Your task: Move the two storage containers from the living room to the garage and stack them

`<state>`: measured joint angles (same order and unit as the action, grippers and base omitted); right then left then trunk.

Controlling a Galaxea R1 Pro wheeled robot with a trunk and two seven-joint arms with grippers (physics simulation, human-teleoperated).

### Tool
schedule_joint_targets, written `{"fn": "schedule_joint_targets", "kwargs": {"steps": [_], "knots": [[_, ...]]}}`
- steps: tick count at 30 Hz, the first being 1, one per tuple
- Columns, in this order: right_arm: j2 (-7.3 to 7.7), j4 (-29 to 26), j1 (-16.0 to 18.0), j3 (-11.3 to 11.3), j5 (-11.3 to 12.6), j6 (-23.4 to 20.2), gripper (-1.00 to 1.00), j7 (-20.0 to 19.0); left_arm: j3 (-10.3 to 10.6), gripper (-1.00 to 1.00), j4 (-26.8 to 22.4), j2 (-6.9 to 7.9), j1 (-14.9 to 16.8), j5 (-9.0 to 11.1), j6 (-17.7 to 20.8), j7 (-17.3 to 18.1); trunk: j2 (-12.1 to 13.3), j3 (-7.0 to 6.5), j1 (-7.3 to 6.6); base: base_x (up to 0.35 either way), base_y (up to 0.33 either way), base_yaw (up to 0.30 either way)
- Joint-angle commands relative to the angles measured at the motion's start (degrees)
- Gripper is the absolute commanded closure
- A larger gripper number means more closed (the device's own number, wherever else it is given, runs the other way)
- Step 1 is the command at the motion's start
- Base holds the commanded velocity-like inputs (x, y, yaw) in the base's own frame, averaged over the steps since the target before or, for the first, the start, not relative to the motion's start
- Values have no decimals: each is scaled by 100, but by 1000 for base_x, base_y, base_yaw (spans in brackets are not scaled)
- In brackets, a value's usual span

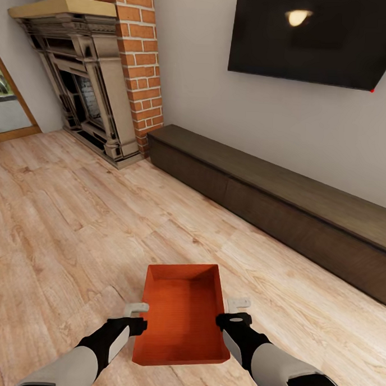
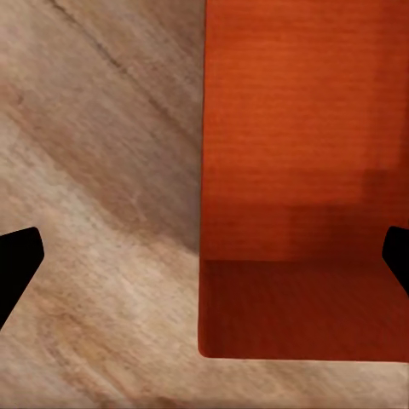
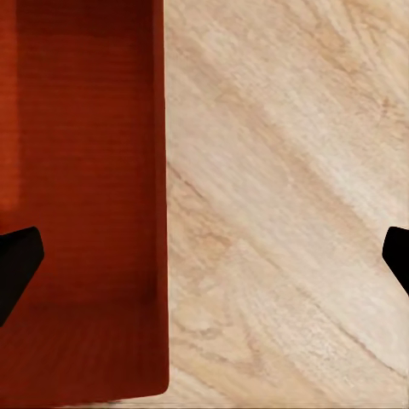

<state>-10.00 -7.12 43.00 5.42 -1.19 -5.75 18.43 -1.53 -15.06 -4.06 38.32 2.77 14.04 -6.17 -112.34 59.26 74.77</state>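
Note:
One red-orange storage container (image 1: pixel 182 316) lies open side up, low over the living room's light wood-plank floor (image 1: pixel 74 221); whether it touches the planks I cannot tell. My left gripper (image 1: pixel 136 318) is open and straddles its left wall. In the left wrist view, that gripper (image 2: pixel 204 264) has one black fingertip (image 2: pixel 17 264) over the planks and the other over the container (image 2: pixel 298 170). My right gripper (image 1: pixel 236 312) is open astride the right wall. The right wrist view shows the gripper (image 3: pixel 204 264) with one fingertip (image 3: pixel 17 264) inside the container (image 3: pixel 85 170). The garage is out of view.
A red brick fireplace (image 1: pixel 91 82) stands at the far left. A long low dark-brown bench (image 1: pixel 271 202) runs along the wall under a large black TV (image 1: pixel 318 35). A wood-framed glass door (image 1: pixel 8 106) is at the left edge.

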Motion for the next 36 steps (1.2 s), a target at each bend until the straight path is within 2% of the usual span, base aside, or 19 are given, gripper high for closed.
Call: {"fn": "schedule_joint_targets", "kwargs": {"steps": [1,9,19,36], "knots": [[0,19,0,47,-13,-53,-100,29,-14,-100,-11,0,0,34,37,-19,-2,4,-1,0,0,0],[0,398,-2,40,-12,313,-100,-162,-14,-100,12,40,0,57,54,-16,-2,4,-1,0,0,0],[0,439,4,47,-19,345,-100,-207,-23,-100,8,112,0,52,19,-14,-2,4,-1,0,0,0],[0,440,2,30,-15,399,-100,-208,-6,-100,-32,85,0,14,19,-66,-2,4,-1,0,0,0]]}}
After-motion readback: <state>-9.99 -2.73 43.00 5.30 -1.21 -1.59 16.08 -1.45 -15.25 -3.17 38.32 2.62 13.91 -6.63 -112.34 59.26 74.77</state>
